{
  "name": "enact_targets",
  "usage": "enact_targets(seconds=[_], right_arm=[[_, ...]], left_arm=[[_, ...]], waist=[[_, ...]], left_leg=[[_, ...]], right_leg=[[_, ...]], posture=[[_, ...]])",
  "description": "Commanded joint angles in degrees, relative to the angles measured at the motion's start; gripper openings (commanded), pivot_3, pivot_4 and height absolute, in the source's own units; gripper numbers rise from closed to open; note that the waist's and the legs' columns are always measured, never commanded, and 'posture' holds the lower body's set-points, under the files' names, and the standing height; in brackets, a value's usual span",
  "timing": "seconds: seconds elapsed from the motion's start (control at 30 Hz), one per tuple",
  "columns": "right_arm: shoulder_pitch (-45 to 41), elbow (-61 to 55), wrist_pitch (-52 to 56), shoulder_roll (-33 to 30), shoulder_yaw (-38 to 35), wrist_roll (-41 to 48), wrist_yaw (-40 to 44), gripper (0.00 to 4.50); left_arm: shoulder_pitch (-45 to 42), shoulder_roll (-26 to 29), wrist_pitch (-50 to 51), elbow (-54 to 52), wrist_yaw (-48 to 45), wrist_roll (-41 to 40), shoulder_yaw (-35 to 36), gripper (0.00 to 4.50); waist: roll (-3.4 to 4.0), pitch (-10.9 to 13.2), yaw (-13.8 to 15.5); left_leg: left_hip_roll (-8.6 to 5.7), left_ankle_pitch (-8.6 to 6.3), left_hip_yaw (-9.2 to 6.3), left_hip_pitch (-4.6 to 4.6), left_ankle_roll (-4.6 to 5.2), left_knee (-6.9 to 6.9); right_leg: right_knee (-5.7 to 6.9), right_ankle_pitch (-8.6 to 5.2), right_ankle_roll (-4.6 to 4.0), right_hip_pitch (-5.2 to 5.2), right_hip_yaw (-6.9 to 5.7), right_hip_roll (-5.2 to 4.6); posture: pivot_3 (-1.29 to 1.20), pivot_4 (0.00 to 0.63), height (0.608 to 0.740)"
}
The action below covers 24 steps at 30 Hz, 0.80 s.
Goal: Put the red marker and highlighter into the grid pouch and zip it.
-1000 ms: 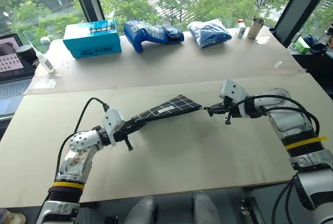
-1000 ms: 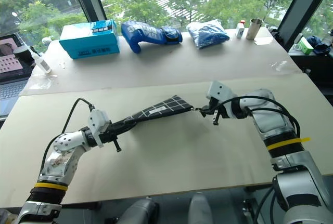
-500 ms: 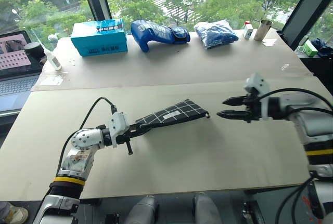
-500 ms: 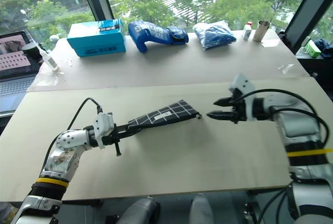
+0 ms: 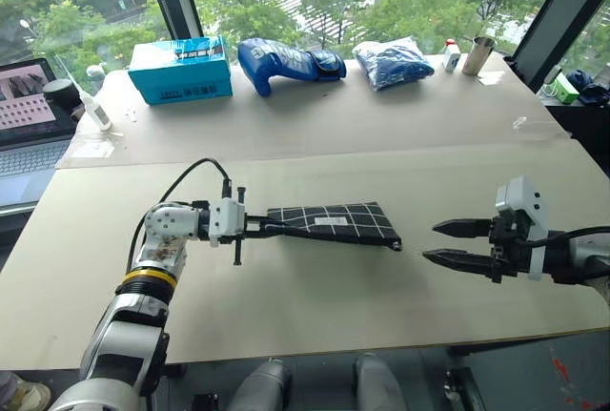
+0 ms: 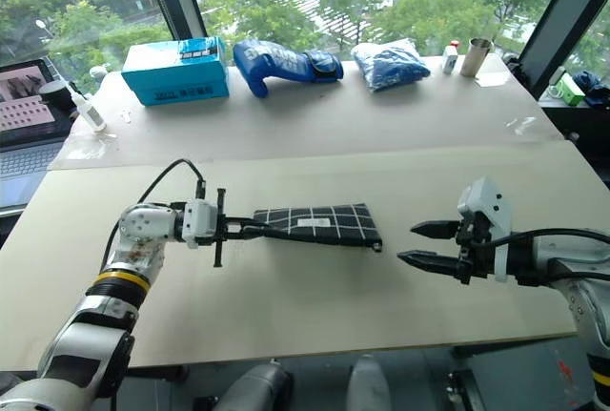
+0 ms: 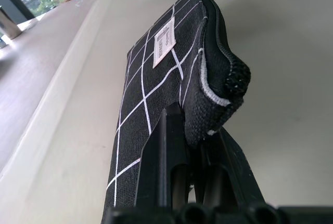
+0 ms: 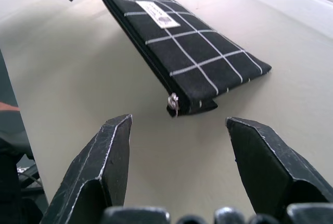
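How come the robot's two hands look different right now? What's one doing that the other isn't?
The left hand is shut on one end of the grid pouch; the right hand is open and holds nothing.
The left hand touches the pouch, while the right hand sits apart from it, off the zipper-pull end.
The left hand points toward the right hand, and the right hand points back toward the pouch.
Both have two black fingers and hover over the same table.

left arm: bent inward, left gripper [image 5: 270, 230] level, fingers clamped together on the grid pouch [image 5: 335, 224]. right arm: low, right gripper [image 5: 444, 243] level, fingers parted.
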Motion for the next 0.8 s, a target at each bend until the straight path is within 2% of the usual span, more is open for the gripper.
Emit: enact_targets(seconds=[0.03,0.23,0.33,0.47,0.57,0.67,0.8], right_arm=[[0.1,-2.5,0.1,0.4,0.4,0.6,-2.6,3.26],[-1.4,2.3,-2.2,-1.3,1.7,-1.4,-2.4,3.26],[-2.3,5.1,-3.6,-1.8,2.2,-2.1,-1.8,3.26],[-3.8,11.3,-7.2,-2.4,3.5,-5.0,-1.2,3.26],[-5.8,15.6,-10.8,-1.8,4.7,-7.0,-1.1,3.26],[-7.2,17.5,-11.9,-0.4,5.7,-7.5,-1.5,3.26],[-8.0,19.4,-13.0,1.4,5.9,-8.2,-2.9,3.26]], left_arm=[[-1.6,-0.1,-2.4,3.3,-1.4,0.6,0.2,1.16],[2.1,4.1,0.0,-0.3,2.7,-0.1,3.3,3.39],[6.0,7.5,4.2,-4.5,5.5,-1.7,6.0,3.39],[16.8,14.4,26.4,-19.6,8.3,-9.8,11.3,3.39],[25.7,17.2,43.1,-30.7,19.0,-12.5,15.8,3.39],[31.4,17.6,53.7,-39.0,25.9,-16.5,20.7,3.39],[33.2,16.0,60.1,-43.5,33.1,-19.1,25.2,3.39]], waist=[[-0.01,0.0,0.0],[-0.04,0.0,-0.2],[-0.04,0.0,-0.7],[-0.04,0.0,-1.5],[-0.01,0.0,-1.5],[0.01,0.0,-1.3],[0.0,0.1,-0.5]], left_leg=[[0.0,0.0,0.0,0.0,0.0,0.0],[0.01,0.0,0.0,0.0,0.0,0.03],[0.03,0.0,-0.01,0.05,0.0,0.01],[0.04,-0.02,-0.02,0.05,0.03,0.0],[0.06,-0.11,-0.03,0.1,0.18,-0.05],[0.06,-0.12,-0.03,0.12,0.2,-0.07],[0.08,-0.11,-0.01,0.12,0.17,-0.06]], right_leg=[[0.0,0.0,0.0,0.0,0.0,0.0],[0.02,0.0,0.01,0.0,0.0,0.02],[0.05,0.0,0.01,-0.02,0.0,0.04],[0.08,0.0,0.01,-0.07,0.0,0.04],[0.13,0.0,0.01,-0.09,0.01,0.05],[0.1,0.0,0.02,-0.09,0.03,0.05],[0.12,0.0,0.01,-0.06,0.0,0.06]], posture=[[0.0,0.15,0.74],[0.0,0.15,0.74],[0.0,0.15,0.74],[0.0,0.15,0.74],[0.0,0.15,0.74],[0.0,0.15,0.74],[0.0,0.15,0.74]])
